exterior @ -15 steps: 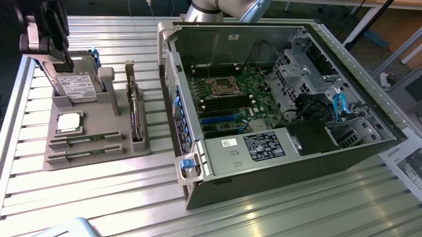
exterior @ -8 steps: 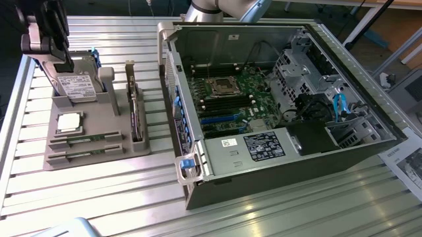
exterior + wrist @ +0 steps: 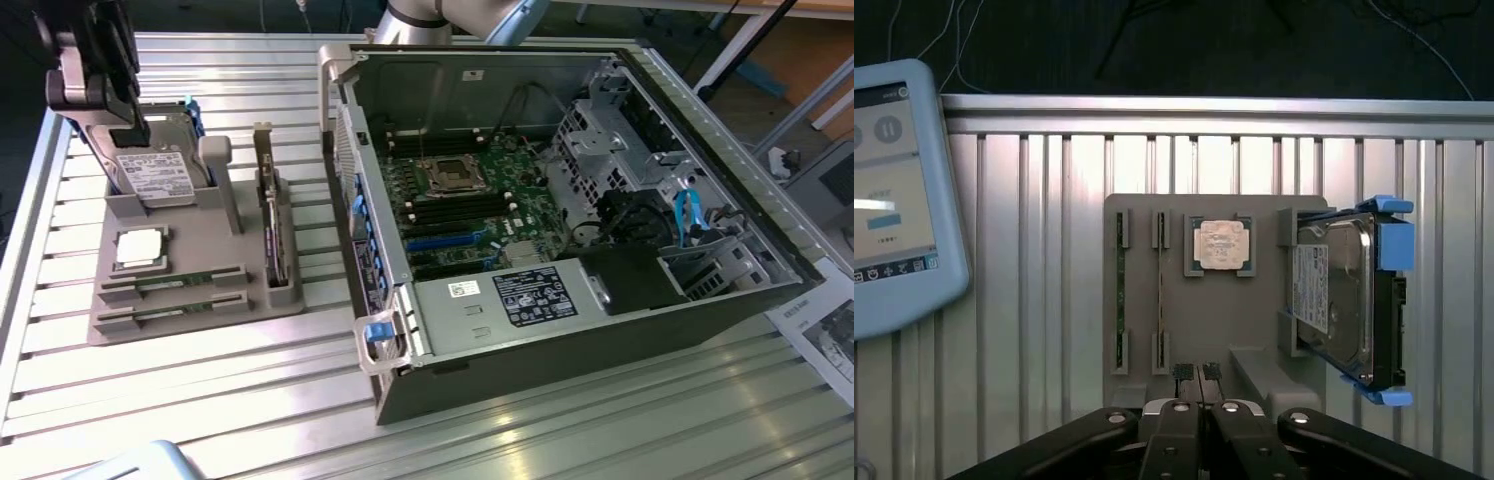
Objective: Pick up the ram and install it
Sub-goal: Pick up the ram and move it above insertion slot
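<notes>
Approach to the pickup: jaws pressed together and empty above the grey holder [image 3: 1254, 320], ram [image 3: 1120, 290] on edge in its slot near the processor chip [image 3: 1221, 245] (untouched as yet), likely needing jaws parted and squared to that thin board.

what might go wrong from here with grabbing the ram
1. The gripper is shut above the holder; coming down like that, it would likely hit the ram instead of straddling it.
2. A second stick lies close alongside, so a finger might snag it.
3. The hard drive stands near the gripper and may get bumped.
</notes>
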Controlling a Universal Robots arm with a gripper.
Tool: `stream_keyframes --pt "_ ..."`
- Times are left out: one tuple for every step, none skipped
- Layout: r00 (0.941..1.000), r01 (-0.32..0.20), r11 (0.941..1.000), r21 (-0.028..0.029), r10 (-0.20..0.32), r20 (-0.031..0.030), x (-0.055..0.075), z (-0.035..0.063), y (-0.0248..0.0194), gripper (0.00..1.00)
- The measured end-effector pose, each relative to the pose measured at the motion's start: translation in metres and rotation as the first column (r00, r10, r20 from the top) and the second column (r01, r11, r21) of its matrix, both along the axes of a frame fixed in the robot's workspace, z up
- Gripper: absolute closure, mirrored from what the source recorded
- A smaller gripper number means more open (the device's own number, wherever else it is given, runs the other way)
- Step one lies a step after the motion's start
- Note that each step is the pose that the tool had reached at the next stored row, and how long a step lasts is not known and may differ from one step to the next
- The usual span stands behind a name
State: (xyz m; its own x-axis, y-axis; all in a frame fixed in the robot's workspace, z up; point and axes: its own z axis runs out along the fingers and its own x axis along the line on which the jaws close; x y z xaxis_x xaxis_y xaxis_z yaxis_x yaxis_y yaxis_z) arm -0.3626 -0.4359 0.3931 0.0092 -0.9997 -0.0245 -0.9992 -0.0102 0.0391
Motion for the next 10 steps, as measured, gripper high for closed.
stream_keyframes --pt "1.0 -0.002 1.0 0.0 0.002 0.0 0.0 0.0 0.0 0.9" --pt "1.0 -0.002 1.0 0.0 0.002 0.0 0.0 0.0 0.0 0.9" --pt "1.0 -0.002 1.0 0.0 0.002 0.0 0.0 0.0 0.0 0.9" --pt "1.0 -0.002 1.0 0.0 0.002 0.0 0.0 0.0 0.0 0.9" --pt "1.0 -0.002 1.0 0.0 0.002 0.0 0.0 0.0 0.0 0.9" --pt "1.0 -0.002 1.0 0.0 0.002 0.0001 0.0 0.0 0.0 0.9" --pt "1.0 -0.002 1.0 0.0 0.002 0.0 0.0 -0.0001 0.0 0.9" --pt "1.0 -0.002 1.0 0.0 0.002 0.0002 0.0 -0.0005 0.0 0.9" --pt "1.0 -0.002 1.0 -0.0001 0.002 0.0002 0.0 -0.0009 0.0 0.9" --pt "1.0 -0.002 1.0 -0.0002 0.002 0.0001 0.0 -0.0015 0.0 0.9"
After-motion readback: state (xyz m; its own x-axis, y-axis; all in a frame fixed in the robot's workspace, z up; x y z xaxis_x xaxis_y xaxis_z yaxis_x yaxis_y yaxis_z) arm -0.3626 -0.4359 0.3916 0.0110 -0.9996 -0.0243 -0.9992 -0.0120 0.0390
